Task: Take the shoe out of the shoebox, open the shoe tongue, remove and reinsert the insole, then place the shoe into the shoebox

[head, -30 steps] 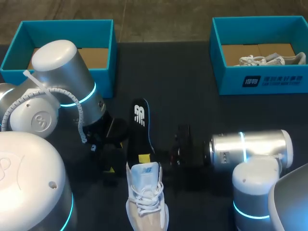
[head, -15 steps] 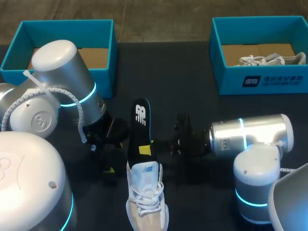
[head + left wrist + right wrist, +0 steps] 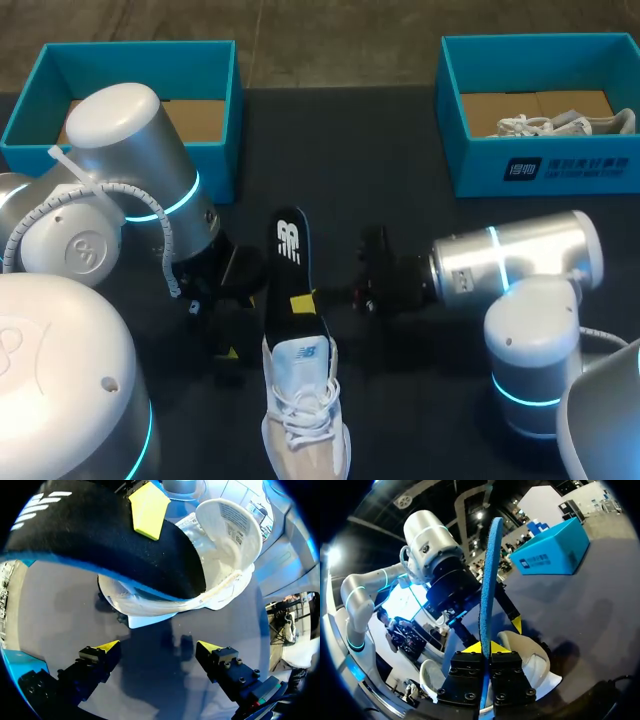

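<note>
A white shoe (image 3: 300, 415) lies on the dark table near the front edge, with its opening (image 3: 210, 565) just to the right of my left gripper. The black insole (image 3: 291, 262) with a blue edge stands tilted, its lower end at the shoe's opening. My right gripper (image 3: 302, 303) is shut on the insole, and in its wrist view the blue edge (image 3: 489, 585) rises from between the closed yellow tips (image 3: 484, 647). My left gripper (image 3: 159, 647) is open low over the table beside the shoe, with nothing between its fingers.
An open blue shoebox (image 3: 225, 110) stands at the back left behind my left arm. A second blue shoebox (image 3: 540, 170) at the back right holds another white shoe (image 3: 560, 125). Bare dark table lies between the boxes.
My right gripper has closed on the insole. The right arm has shifted slightly toward the back, and the insole has moved a little with it. The left arm has stayed put.
</note>
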### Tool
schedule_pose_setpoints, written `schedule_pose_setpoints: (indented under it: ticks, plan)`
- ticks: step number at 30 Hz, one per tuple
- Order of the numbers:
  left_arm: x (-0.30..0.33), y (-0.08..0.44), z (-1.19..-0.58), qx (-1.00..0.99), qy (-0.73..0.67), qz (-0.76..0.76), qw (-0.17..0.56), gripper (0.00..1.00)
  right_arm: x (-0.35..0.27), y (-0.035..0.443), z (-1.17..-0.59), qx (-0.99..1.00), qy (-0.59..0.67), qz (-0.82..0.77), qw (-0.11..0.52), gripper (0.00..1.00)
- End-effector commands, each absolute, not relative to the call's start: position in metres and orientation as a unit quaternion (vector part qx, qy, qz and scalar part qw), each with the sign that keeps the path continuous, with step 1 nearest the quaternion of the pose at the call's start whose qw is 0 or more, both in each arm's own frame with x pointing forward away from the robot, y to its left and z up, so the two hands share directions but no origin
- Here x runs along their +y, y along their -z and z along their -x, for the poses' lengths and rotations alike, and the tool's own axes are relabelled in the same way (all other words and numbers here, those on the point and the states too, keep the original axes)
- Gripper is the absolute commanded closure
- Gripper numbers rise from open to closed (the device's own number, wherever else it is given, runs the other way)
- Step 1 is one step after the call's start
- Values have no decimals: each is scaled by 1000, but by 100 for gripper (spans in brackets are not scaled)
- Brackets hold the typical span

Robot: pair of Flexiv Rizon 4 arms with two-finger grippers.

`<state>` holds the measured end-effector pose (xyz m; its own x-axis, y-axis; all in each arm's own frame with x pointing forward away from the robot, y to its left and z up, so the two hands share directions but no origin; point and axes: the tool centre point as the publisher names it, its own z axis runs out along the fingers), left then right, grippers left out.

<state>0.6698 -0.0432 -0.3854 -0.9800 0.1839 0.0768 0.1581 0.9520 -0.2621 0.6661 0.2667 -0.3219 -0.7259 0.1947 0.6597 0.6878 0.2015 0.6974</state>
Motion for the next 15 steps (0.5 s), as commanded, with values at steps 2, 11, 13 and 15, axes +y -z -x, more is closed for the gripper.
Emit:
schedule_pose_setpoints:
  ticks: [2,11,13,15]
  plan:
    - [-42,386,-669,-987,-130,87,49,0,268,326,-663,-752,539,301,230,100]
    - [-42,386,-669,-987,-130,87,49,0,267,339,-647,-744,538,313,241,100]
    - [-42,386,-669,-987,-130,87,49,0,268,341,-641,-743,538,315,242,100]
    - [-42,386,-669,-987,-130,87,49,0,269,343,-637,-743,538,318,242,100]
